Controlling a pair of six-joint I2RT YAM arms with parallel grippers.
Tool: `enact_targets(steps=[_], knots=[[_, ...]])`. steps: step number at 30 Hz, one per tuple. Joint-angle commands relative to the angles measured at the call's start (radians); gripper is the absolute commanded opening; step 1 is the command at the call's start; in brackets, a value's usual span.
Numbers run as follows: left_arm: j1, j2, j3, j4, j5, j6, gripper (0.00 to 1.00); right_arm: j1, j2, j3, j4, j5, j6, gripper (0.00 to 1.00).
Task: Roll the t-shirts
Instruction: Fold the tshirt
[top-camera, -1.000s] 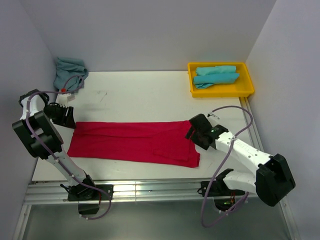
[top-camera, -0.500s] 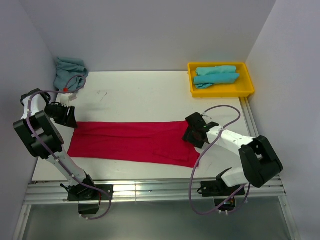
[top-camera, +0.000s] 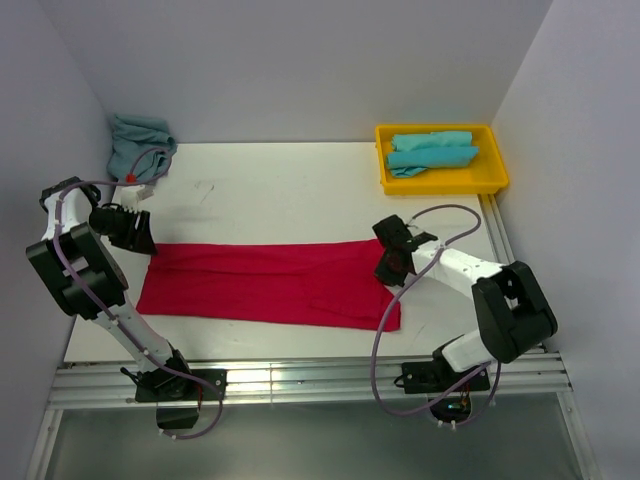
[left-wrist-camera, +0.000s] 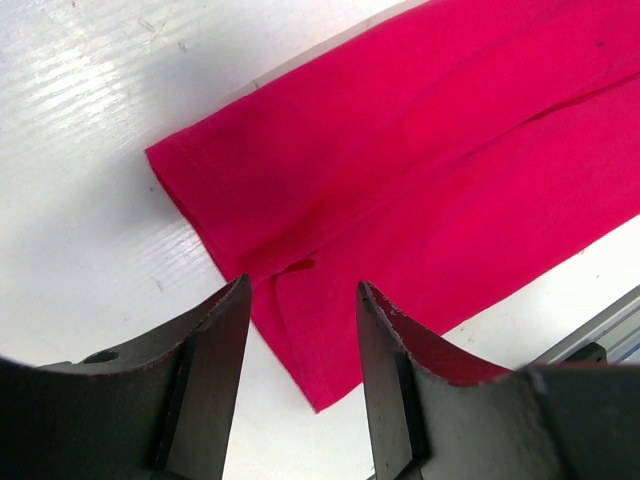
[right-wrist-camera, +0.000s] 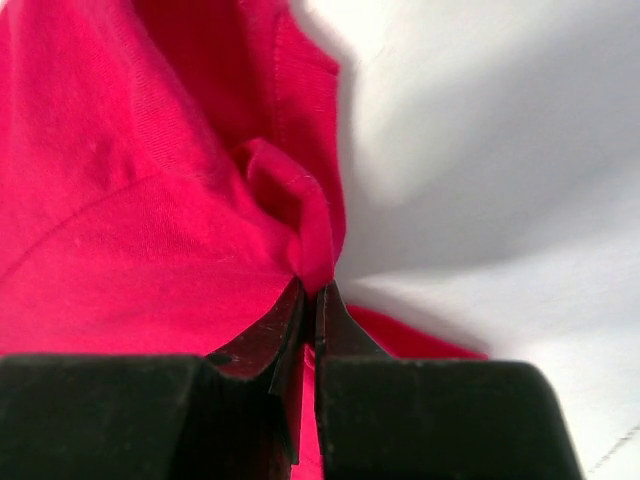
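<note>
The red t-shirt (top-camera: 265, 283) lies flat on the white table (top-camera: 290, 185), folded into a long strip from left to right. The right gripper (right-wrist-camera: 310, 290) is closed on a small pinch of red cloth at the right end of the strip. The left gripper (left-wrist-camera: 302, 288) hangs over the left end, fingers apart, holding nothing. Some crumpled turquoise cloth (top-camera: 138, 143) lies in the far left corner. Rolled turquoise t-shirts (top-camera: 430, 150) lie in the yellow tray (top-camera: 497, 183).
</note>
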Motion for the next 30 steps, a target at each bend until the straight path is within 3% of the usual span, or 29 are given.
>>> enact_targets(steps=[1, 7, 14, 19, 22, 26, 30], knots=[[-0.007, -0.054, 0.029, -0.026, 0.049, 0.023, 0.52, -0.079, -0.019, 0.060, -0.088, 0.063, -0.059, 0.00], [-0.021, -0.052, 0.026, -0.012, 0.044, 0.006, 0.52, -0.221, -0.026, 0.080, -0.126, 0.083, -0.166, 0.00], [-0.033, -0.037, 0.035, -0.004, 0.041, -0.023, 0.52, -0.501, -0.019, 0.115, -0.145, 0.093, -0.323, 0.00], [-0.045, -0.029, 0.023, -0.001, 0.064, -0.049, 0.53, -0.636, 0.018, 0.173, -0.146, 0.094, -0.418, 0.01], [-0.062, -0.018, 0.017, 0.008, 0.078, -0.074, 0.53, -0.690, 0.050, 0.204, -0.155, 0.109, -0.447, 0.08], [-0.110, 0.006, 0.017, 0.019, 0.095, -0.109, 0.53, -0.709, 0.023, 0.202, -0.157, 0.093, -0.444, 0.42], [-0.166, 0.028, 0.041, 0.040, 0.122, -0.175, 0.54, -0.681, -0.087, 0.152, -0.160, 0.076, -0.408, 0.54]])
